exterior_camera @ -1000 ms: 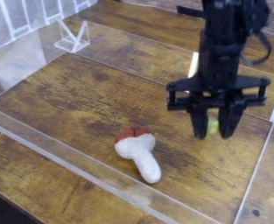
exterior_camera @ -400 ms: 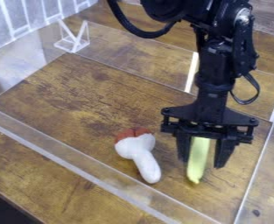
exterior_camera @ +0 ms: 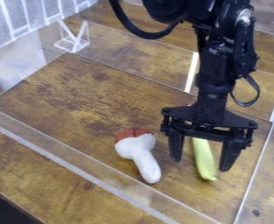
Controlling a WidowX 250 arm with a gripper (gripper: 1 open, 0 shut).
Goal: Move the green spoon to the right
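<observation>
The slim yellow-green plastic spoon [exterior_camera: 206, 161] lies on the brown wooden worktop [exterior_camera: 78, 94], right of the white toy with reddish-brown end [exterior_camera: 140, 157]. The black claw [exterior_camera: 207, 156] stands open around it, obscuring its upper end.

green spoon [exterior_camera: 205, 161] | slim, yellow-green | lying flat on wooden tabletop | lengthwise toward camera, upper end partly hidden
</observation>
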